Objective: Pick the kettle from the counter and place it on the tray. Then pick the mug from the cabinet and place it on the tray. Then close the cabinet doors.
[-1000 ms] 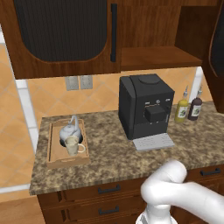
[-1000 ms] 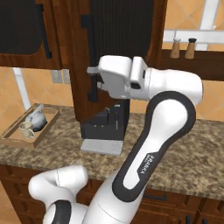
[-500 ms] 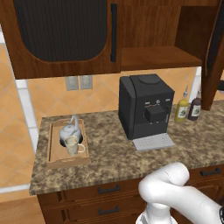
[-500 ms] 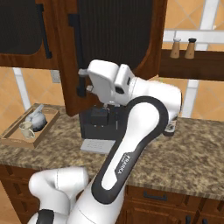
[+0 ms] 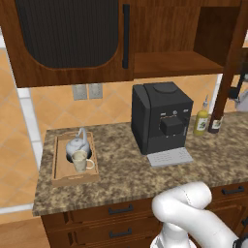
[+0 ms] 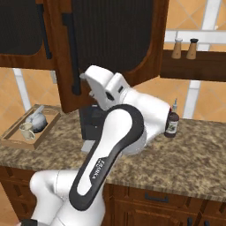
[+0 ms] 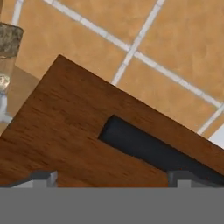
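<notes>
On the tray [image 5: 60, 167], the kettle [image 5: 76, 144] and mug [image 5: 81, 161] are sitting together. Against the right cabinet door [image 6: 114, 39], the gripper [image 7: 113, 176] is resting, fingers spread apart, holding nothing.

You are looking at the speckled granite counter [image 5: 126, 179] — it is carrying a light-wood tray [image 5: 60, 167] at its left end, a black coffee machine [image 5: 162, 118] near the middle, and two bottles [image 5: 201, 122] standing just right of the machine, by the wall.

Speckled brown counter [image 5: 126, 177], silver kettle [image 5: 76, 144]
</notes>
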Controlling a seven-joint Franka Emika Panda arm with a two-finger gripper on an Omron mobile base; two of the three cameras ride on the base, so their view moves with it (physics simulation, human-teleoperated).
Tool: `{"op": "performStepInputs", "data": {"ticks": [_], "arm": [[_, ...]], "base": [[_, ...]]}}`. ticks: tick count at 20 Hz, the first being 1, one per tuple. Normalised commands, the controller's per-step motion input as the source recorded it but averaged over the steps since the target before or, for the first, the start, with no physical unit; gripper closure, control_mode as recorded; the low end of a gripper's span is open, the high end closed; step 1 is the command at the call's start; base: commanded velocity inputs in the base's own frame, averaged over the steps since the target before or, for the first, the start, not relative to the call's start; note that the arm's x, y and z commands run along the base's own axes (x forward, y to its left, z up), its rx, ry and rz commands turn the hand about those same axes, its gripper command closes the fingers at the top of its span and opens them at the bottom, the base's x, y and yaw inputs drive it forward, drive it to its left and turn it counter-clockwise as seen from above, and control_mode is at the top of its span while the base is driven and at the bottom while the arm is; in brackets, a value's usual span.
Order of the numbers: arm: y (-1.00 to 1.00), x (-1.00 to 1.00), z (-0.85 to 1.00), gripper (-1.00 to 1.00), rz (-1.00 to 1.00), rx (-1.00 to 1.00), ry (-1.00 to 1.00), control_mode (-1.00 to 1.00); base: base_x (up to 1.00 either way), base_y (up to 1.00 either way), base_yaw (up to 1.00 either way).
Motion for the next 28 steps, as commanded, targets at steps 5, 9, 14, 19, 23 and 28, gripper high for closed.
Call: {"op": "performStepInputs", "data": {"ticks": [5,9,14,19,23,28], "arm": [[0.23,0.54,-0.12,-1.00,-0.30,-0.11,0.41,-1.00],[0.09,0.99,-0.49,-1.00,0.00,0.01,0.03,-1.00],[0.02,0.88,-0.40,-1.00,0.00,0.07,-0.06,-1.00],[0.14,0.39,0.11,-1.00,-0.27,0.00,0.10,-1.00],[0.16,0.68,0.13,-1.00,-0.25,-0.01,0.20,-1.00],[0.03,0.99,-0.15,-1.00,-0.01,0.04,-0.01,-1.00]], "base": [[0.00,0.00,0.00],[0.00,0.00,0.00],[0.00,0.00,0.00],[0.00,0.00,0.00],[0.00,0.00,0.00],[0.00,0.00,0.00]]}}
